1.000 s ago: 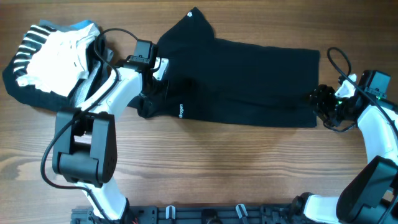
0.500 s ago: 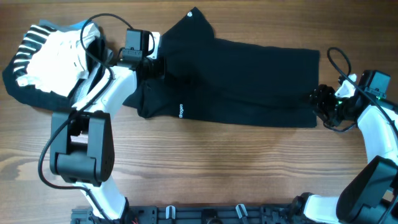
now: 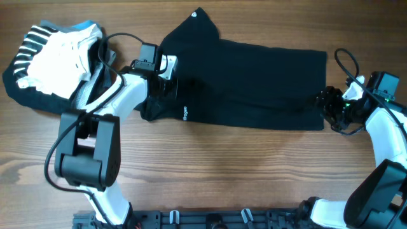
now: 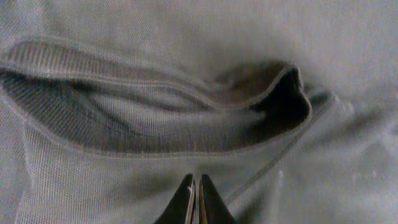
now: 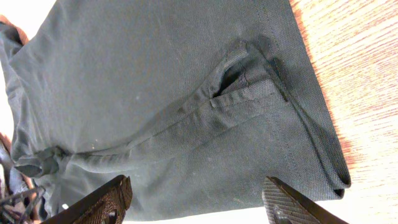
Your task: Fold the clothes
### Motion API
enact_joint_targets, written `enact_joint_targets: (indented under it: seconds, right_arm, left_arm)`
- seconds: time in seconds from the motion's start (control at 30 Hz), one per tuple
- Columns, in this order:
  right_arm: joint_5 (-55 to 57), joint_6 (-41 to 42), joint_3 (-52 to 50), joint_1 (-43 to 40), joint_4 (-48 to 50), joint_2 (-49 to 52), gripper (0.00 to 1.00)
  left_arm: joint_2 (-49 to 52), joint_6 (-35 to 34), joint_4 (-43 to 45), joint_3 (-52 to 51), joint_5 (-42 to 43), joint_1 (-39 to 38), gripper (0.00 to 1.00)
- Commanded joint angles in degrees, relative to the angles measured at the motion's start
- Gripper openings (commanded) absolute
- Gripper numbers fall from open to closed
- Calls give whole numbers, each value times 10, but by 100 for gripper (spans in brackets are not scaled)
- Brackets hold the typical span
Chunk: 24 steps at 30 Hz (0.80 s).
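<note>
The black T-shirt (image 3: 254,83) lies folded into a long band across the far half of the table, with its tiny white print (image 3: 185,114) near the left front edge. My left gripper (image 3: 166,88) is over the shirt's left end. In the left wrist view it (image 4: 196,186) is shut just above the fabric, below a curled hem fold (image 4: 186,106), with nothing seen between the jaws. My right gripper (image 3: 325,102) is at the shirt's right edge. In the right wrist view it (image 5: 199,200) is open wide over the shirt (image 5: 161,87), with a seam fold (image 5: 242,81) ahead.
A pile of folded white and striped garments (image 3: 54,60) lies at the far left, beside the left arm. Bare wooden table (image 3: 241,172) runs along the front. The right arm's cable (image 3: 346,63) loops near the shirt's right end.
The left gripper has shifted a little sideways over the shirt's left end. The right arm has not moved.
</note>
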Motion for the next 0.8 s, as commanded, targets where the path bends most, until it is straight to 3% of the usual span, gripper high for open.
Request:
enact_joint_targets:
  seconds: [0.0,0.2,0.27,0.33,0.43,0.5,0.63,0.77]
  right_arm:
    - [5,-9,6,2,1,-5,72]
    - [5,-9,6,2,1,-5,72]
    - [5,-9,6,2,-1,-5,72]
    - [5,-9,6,2,-1,-5,72]
    - [5,-10,6,2,-1,-5,72]
    - [6,-11,6,2,-1,-5,73]
    - [31,-11,6,2,-2,-5,76]
    - [47,-12,6,2,-10,-5,77]
  left_arm:
    - [37,-19,69,-9,9,0,4]
    - [74,-54,233,-4,9,-2,6]
    - [66,-99,241,26,18,3,6]
    - [54,-98,227,48,31,6,6]
    - [9,-78,141,76,26,12,11]
    - [-47,-65,28,82,14,25,28]
    - [-101,-68,-180,82,-71,53,41]
    - [-89,-85,-251,51,-77,97,49]
